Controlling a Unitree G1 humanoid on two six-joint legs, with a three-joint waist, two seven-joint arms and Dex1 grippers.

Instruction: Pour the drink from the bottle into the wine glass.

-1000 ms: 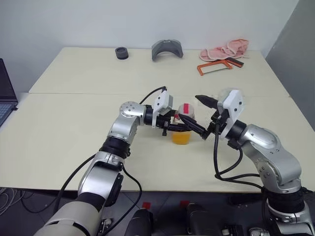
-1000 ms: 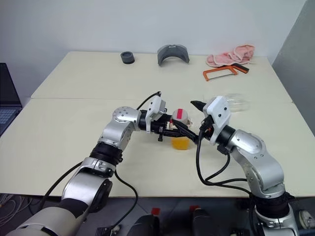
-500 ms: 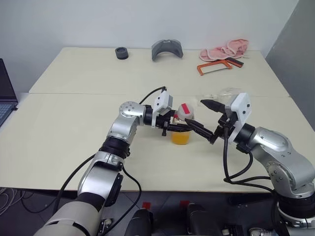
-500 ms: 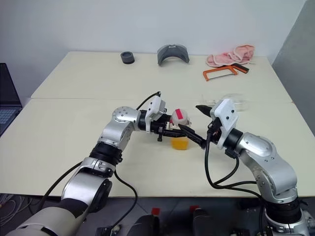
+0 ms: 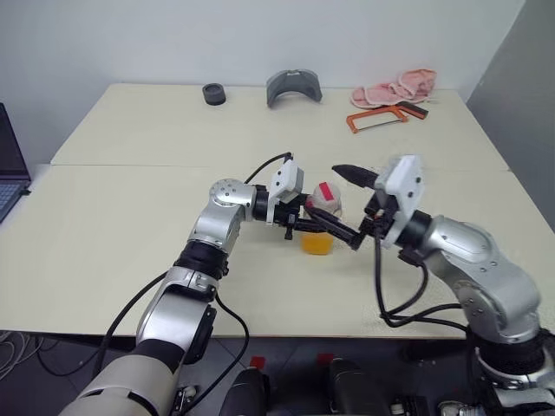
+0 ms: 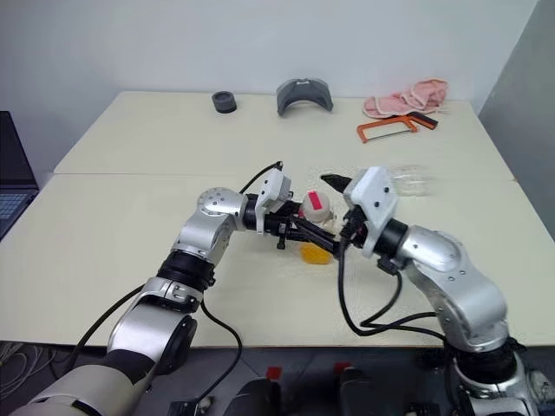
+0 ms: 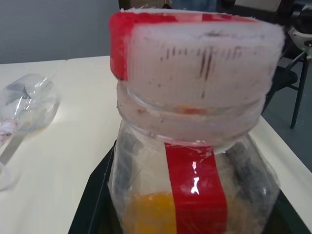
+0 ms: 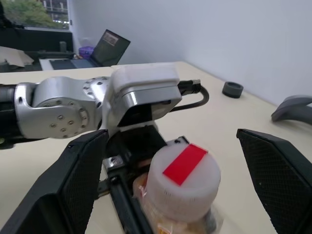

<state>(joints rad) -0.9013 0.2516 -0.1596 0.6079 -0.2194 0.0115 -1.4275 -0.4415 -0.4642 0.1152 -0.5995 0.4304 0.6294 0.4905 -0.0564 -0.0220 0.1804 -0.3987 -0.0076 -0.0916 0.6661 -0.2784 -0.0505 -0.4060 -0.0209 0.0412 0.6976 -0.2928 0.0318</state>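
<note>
The bottle (image 5: 321,218) stands upright above the table in the middle, its body clamped in my shut left gripper (image 5: 333,229), which reaches in from the left. Orange drink (image 5: 317,243) fills its lower part, and the white cap (image 8: 183,185) with a red patch is on. My right gripper (image 5: 347,206) comes from the right, open, one finger (image 8: 80,187) on each side of the cap without touching it. The wine glass (image 6: 411,179) is on the table behind my right hand and appears to lie on its side.
At the table's far edge are a black ring (image 5: 214,93), a grey curved piece (image 5: 294,87), a pink cloth (image 5: 395,87) and an orange hacksaw (image 5: 378,118). A laptop (image 5: 7,165) sits at the left edge.
My right gripper pulled away to the right, then came back left; its open fingers now straddle the cap. The left gripper and the bottle stayed put.
</note>
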